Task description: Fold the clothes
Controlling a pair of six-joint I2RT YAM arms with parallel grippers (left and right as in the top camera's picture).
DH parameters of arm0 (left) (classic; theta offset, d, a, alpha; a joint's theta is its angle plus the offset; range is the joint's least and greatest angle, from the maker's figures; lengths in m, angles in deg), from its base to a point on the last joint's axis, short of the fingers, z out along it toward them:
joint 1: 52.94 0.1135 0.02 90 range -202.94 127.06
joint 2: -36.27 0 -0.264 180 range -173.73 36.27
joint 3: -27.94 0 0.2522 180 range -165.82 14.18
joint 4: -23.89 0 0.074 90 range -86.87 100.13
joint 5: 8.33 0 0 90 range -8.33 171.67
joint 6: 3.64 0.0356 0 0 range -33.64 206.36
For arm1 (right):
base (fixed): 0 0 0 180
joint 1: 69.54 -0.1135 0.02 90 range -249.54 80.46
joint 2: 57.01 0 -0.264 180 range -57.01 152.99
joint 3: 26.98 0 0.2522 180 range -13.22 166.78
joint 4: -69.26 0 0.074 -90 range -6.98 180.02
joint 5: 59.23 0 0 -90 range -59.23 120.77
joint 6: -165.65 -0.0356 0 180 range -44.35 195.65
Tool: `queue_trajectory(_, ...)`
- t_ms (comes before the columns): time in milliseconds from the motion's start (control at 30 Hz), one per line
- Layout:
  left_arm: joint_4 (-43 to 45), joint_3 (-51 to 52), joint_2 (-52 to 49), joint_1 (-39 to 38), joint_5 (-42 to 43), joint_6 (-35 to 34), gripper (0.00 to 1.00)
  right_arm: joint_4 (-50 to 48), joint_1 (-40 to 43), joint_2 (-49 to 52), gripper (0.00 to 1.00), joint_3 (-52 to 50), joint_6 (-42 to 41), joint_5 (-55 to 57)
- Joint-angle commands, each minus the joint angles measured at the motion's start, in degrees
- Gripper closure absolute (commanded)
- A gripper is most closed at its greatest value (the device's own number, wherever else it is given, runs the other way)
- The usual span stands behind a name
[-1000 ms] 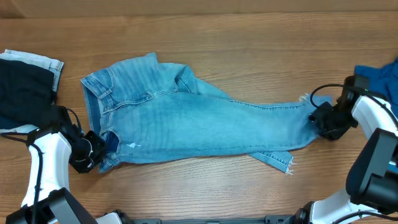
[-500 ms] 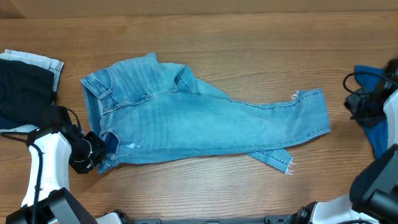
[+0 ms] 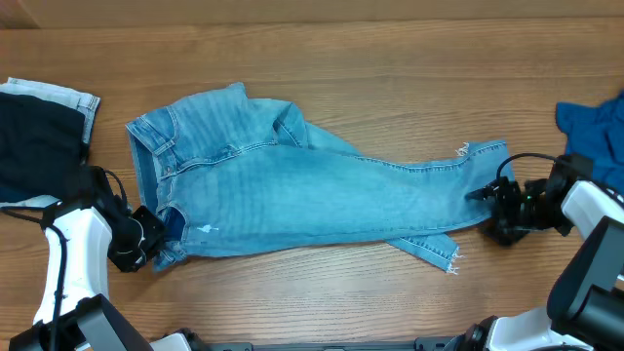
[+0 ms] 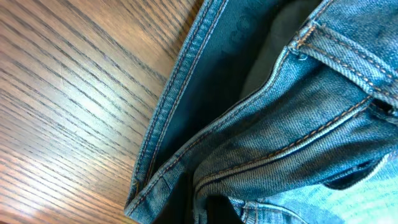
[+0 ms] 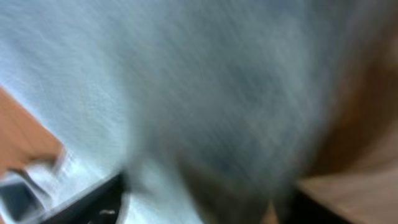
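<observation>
One navy garment (image 3: 34,146), overhead only.

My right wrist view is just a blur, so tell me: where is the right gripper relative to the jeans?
Observer: The right gripper is at the frayed leg end of the jeans; whether it grips them, I cannot tell.
Operator: And the other arm?
Observer: The left gripper is shut on the waistband corner nearest it.
Operator: Any other clothes around?
Observer: A dark garment at far left, a bright blue cloth at far right.
</observation>
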Motion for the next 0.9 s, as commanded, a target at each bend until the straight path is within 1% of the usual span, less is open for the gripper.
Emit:
queue_trajectory(0, 0.20, -1.46, 1.05, 0.66, -1.60, 1.31, 0.96, -7.50, -0.20, -0.35, 0.52, -0.90, -0.61, -3.02)
queue_trajectory(67, 0.20, -1.46, 1.05, 0.66, -1.60, 1.31, 0.96, -10.40, 0.37, -0.35, 0.64, -0.13, -0.59, -2.97)
queue_trajectory(167, 0.20, -1.46, 1.05, 0.66, -1.60, 1.75, 0.96, -11.15, 2.12, -0.68, 0.68, 2.16, -0.48, -2.32)
queue_trajectory(200, 0.20, -1.46, 1.05, 0.66, -1.64, 1.81, 0.96, -10.95, 2.91, -1.18, 0.68, 3.23, 0.44, -2.32)
queue_trajectory(333, 0.17, -1.46, 1.05, 0.66, -1.62, 2.16, 0.96, -7.06, 5.55, -5.18, 0.75, 8.72, 4.59, 0.33)
queue_trajectory(433, 0.07, -1.46, 1.05, 0.66, -1.62, 2.16, 0.96, -1.29, 6.58, -11.15, 0.82, 14.40, 9.79, 0.74)
queue_trajectory(500, 0.04, -1.46, 1.05, 0.66, -1.62, 2.14, 0.96, -0.55, 6.25, -16.04, 0.87, 15.32, 10.56, 0.74)
queue_trajectory(567, 0.07, -1.46, 1.05, 0.66, -1.62, 2.14, 0.96, -0.26, 5.60, -20.52, 0.87, 15.28, 11.96, 1.51)
queue_trajectory(600, 0.07, -1.46, 1.05, 0.66, -1.62, 2.14, 0.96, 0.44, 5.11, -22.18, 0.85, 15.28, 11.80, 2.99)
queue_trajectory(667, 0.07, -1.46, 1.05, 0.66, -1.62, 2.14, 0.96, 2.60, 4.24, -22.91, 0.60, 15.26, 9.92, 5.29)
queue_trajectory(767, 0.20, -1.46, 1.05, 0.66, -1.46, 2.12, 0.96, 6.93, 3.54, -19.87, 0.34, 13.29, 9.33, 7.50)
queue_trajectory(867, 0.15, -1.46, 1.03, 0.66, -1.44, 2.14, 0.96, 11.30, 3.56, -14.01, 0.23, 9.35, 6.19, 8.02)
